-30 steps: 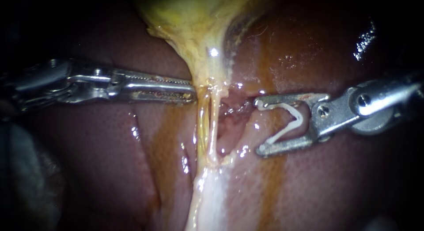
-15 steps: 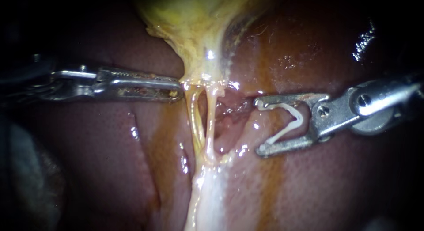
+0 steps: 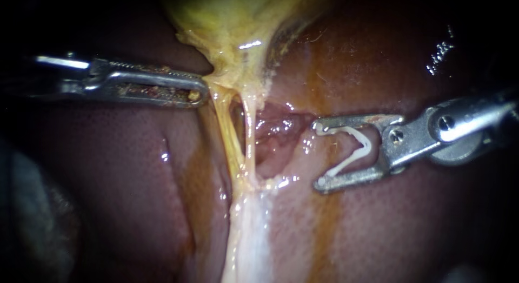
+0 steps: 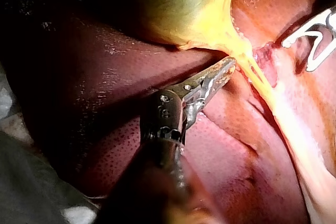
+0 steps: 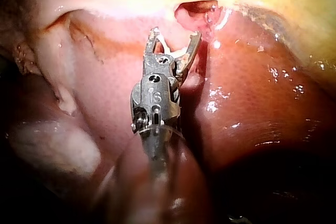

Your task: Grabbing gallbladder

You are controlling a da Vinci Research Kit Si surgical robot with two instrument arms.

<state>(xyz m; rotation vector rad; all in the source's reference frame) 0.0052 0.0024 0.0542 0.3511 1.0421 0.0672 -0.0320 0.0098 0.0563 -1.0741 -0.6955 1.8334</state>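
Gallbladder [image 3: 238, 23]: likely soft, slick, tear-prone; best taken at neck.
Left instrument [image 3: 199, 93]: jaws pinched neck edge.
Right instrument [image 3: 318, 155]: jaws apart, cradled clip [image 3: 365, 144].

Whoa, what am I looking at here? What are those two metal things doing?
Two robot instruments are working on a gallbladder that lies on the liver. The left instrument has its jaws shut on the gallbladder's narrow lower end, from which two thin tubes run down. The right instrument holds a white clip between its spread jaws, beside those tubes but not touching them.
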